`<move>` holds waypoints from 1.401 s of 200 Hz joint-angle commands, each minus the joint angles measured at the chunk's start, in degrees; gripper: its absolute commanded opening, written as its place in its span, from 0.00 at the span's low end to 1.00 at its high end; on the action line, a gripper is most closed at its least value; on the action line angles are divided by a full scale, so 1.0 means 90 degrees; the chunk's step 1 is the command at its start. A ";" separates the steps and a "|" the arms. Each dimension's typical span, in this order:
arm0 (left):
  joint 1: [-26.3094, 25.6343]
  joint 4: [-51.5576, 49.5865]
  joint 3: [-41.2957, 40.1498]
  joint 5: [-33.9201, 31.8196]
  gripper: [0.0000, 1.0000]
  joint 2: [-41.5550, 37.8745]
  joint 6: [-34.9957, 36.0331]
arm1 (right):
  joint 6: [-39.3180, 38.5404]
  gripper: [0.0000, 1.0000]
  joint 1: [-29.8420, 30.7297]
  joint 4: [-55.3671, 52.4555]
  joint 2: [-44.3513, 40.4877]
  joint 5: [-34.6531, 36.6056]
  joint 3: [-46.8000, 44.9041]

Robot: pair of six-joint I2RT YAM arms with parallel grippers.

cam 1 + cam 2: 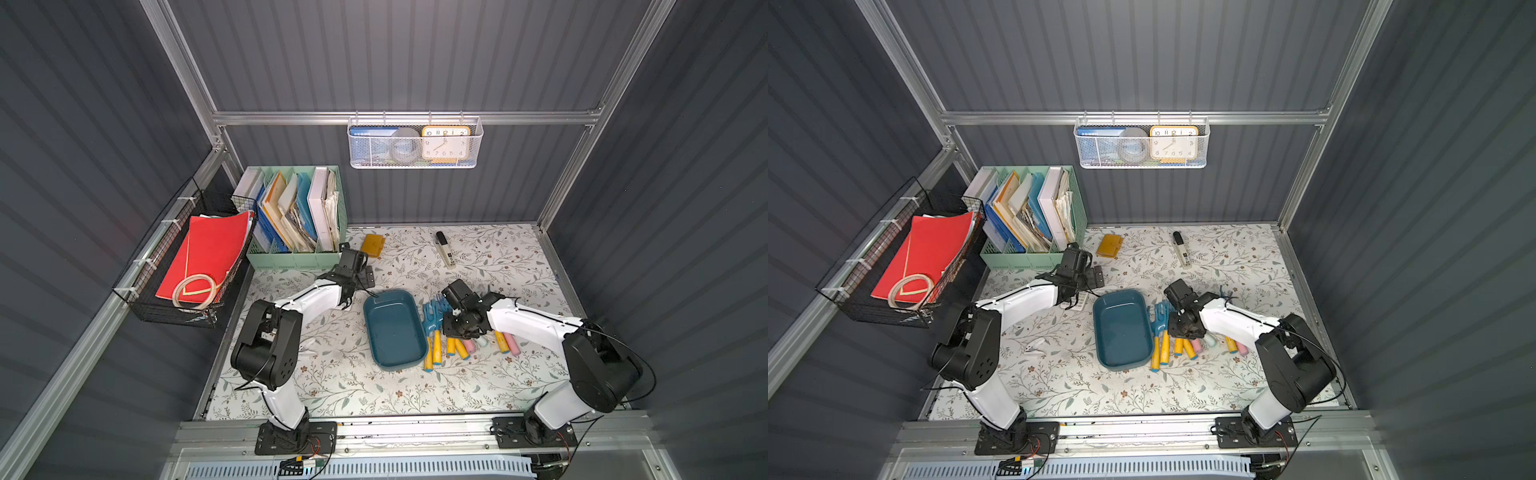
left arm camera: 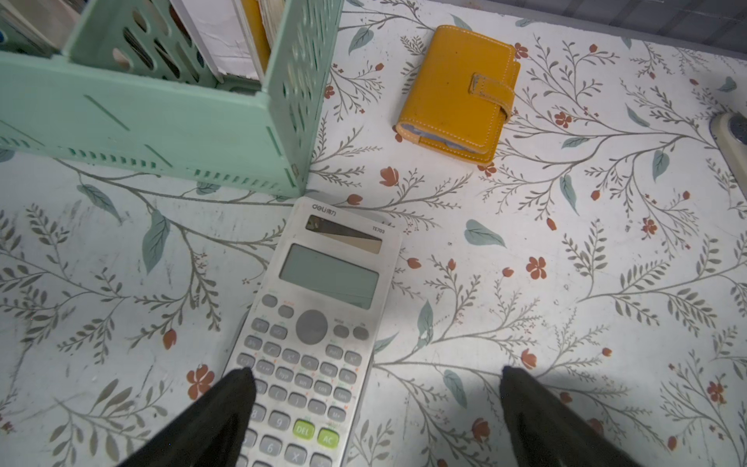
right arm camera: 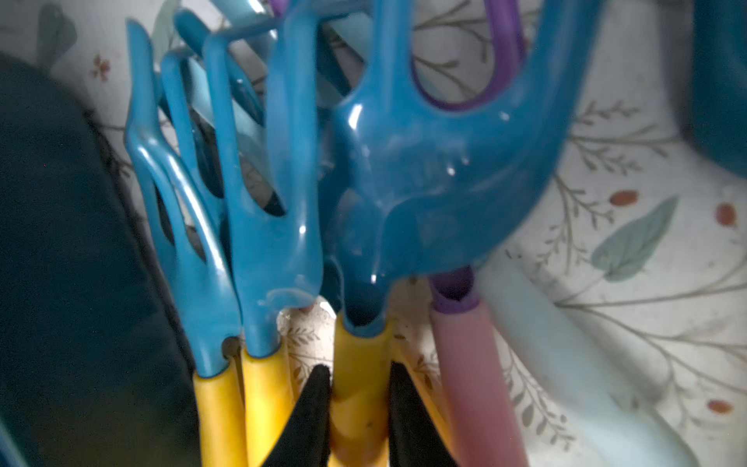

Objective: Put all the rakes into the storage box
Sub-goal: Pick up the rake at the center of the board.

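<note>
The storage box [image 1: 392, 332] [image 1: 1121, 328] is a shallow dark teal tub in the middle of the floral mat, with nothing inside; its wall [image 3: 60, 242] shows beside the tools. Right of it lies a row of toy garden tools [image 1: 436, 328] with blue heads and yellow handles. The rake [image 3: 404, 182] has a broad blue pronged head. My right gripper [image 3: 359, 388] [image 1: 457, 332] has both fingers pressed against its yellow handle. My left gripper [image 2: 376, 374] [image 1: 348, 296] hangs open over a calculator, left of the box's far end, holding nothing.
A white calculator [image 2: 315, 323] lies under the left gripper, by the mint-green file organiser [image 1: 295, 216]. A yellow wallet [image 1: 372, 245] and a marker [image 1: 444, 249] lie near the back wall. Pink-handled tools [image 1: 513, 345] sit under the right arm. A wire basket [image 1: 187, 266] hangs at left.
</note>
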 commanded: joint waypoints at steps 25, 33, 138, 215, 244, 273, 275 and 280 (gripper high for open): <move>0.0009 0.0146 -0.0292 0.0470 1.00 -0.0466 0.0266 | -0.0270 0.08 0.0045 -0.0249 -0.0035 0.0418 0.0492; 0.0009 0.0176 -0.0262 0.0720 1.00 -0.0481 0.0207 | -0.0346 0.08 0.0042 -0.0339 -0.0105 0.0530 0.0688; 0.0036 0.0447 0.0229 0.4695 1.00 -0.0860 0.1196 | -0.1375 0.08 0.0048 0.0296 0.0391 -0.1368 0.2072; 0.0117 0.0317 0.0261 0.5785 0.81 -0.0371 0.1259 | -0.1707 0.07 0.0300 0.0244 0.0580 -0.2522 0.2389; 0.0146 0.0331 0.0251 0.5671 0.78 -0.0267 0.1242 | -0.1816 0.06 0.0404 0.0266 0.0480 -0.2785 0.2247; 0.0175 0.0379 0.0195 0.5577 0.67 -0.0248 0.1146 | -0.1864 0.06 0.0456 0.0273 0.0448 -0.2810 0.2123; 0.0175 0.0384 0.0191 0.5583 0.66 -0.0250 0.1137 | -0.1865 0.06 0.0455 0.0272 0.0455 -0.2810 0.2124; 0.0184 0.0388 0.0164 0.5579 0.61 -0.0249 0.1126 | -0.1865 0.06 0.0451 0.0277 0.0466 -0.2819 0.2103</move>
